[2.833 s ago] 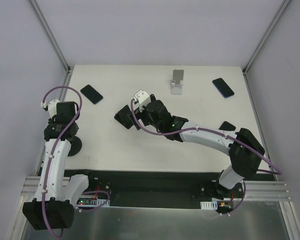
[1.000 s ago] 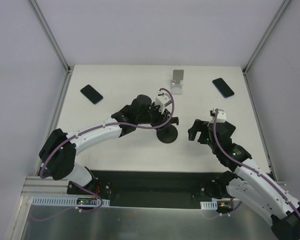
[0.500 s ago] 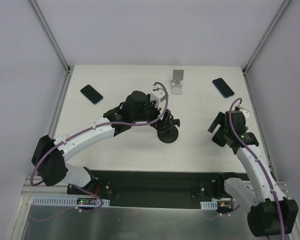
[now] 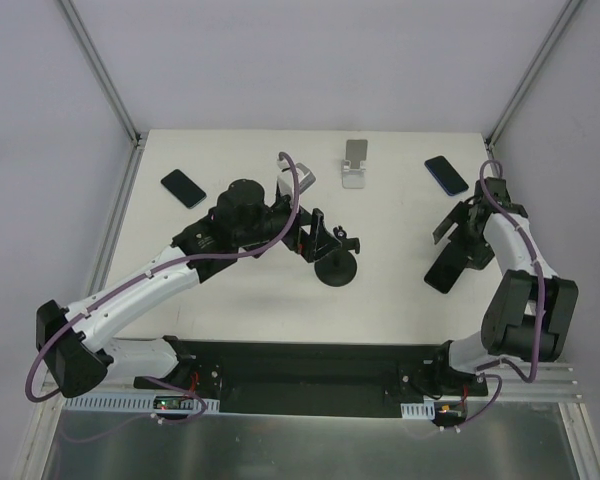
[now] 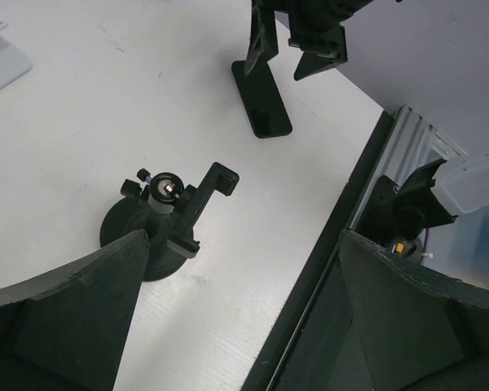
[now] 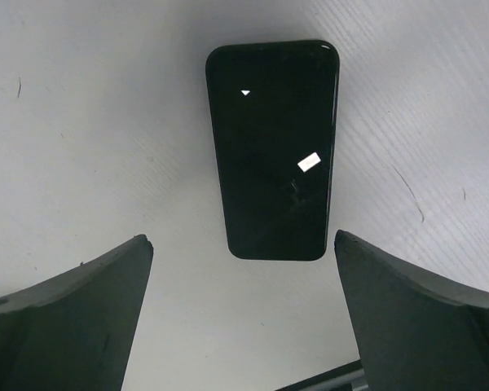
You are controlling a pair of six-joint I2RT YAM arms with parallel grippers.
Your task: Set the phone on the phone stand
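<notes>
Black phone (image 6: 273,147) lies under the right pincer (image 4: 462,232) (spread wide); left pincer (image 4: 318,237), likewise spread, above phone stand (image 5: 167,224).

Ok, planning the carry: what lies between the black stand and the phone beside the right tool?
Nothing: bare table separates black stand and phone, seen in the top and left wrist views.

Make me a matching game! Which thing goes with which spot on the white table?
Things:
1. black round-based phone stand
2. silver metal phone stand
3. dark blue phone
4. right gripper

Places:
A. far right corner
B. over a flat black phone
C. middle of the white table
D. far edge, centre

Pairs: 1-C, 2-D, 3-A, 4-B
</notes>
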